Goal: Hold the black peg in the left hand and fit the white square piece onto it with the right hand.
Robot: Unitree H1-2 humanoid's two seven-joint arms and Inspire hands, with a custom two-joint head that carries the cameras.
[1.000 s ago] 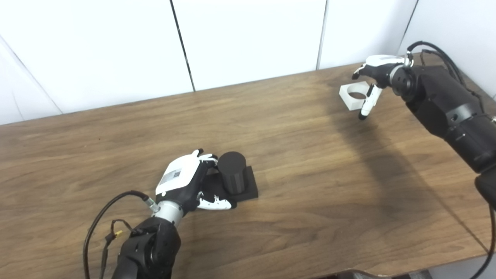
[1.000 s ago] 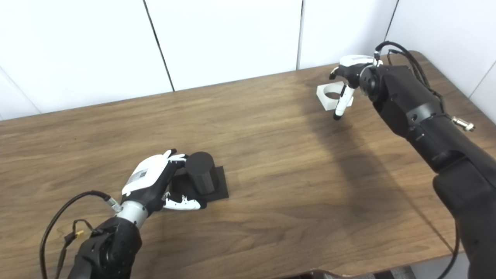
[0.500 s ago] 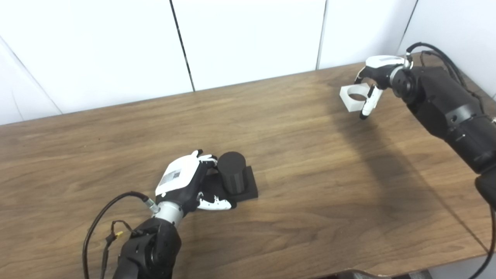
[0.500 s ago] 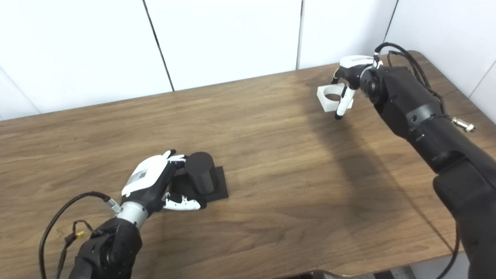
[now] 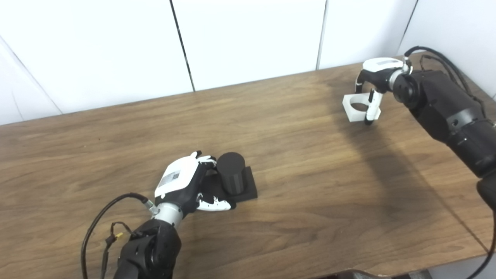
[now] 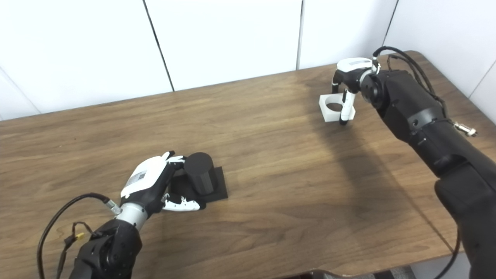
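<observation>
Table [image 5: 302,201] — dark wood-grain top, set against white wall panels [image 5: 248,38]; the right eye view shows its far right corner, which the right arm's cable partly hides in the left eye view.

Right arm [image 6: 426,128] — black, reaching to the far right of the table; a silver connector on its side shows only in the right eye view.

Right hand [image 5: 374,83] — poised over the white square piece [image 5: 356,108], fingers curled down around it and thumb down its near edge. Whether it actually grips the piece, I cannot tell.

Left hand [image 5: 186,184] — on the table at near left, thumb lying along the front edge of the peg's square base, fingers curved up to the cylinder. It cups the peg; a firm hold is not clear.

Black peg [image 5: 231,178] — upright cylinder on a flat square base, resting on the table, well apart from the white piece.

White square piece — a block with a round hole, far right; both views show the hole partly hidden by the hand.
</observation>
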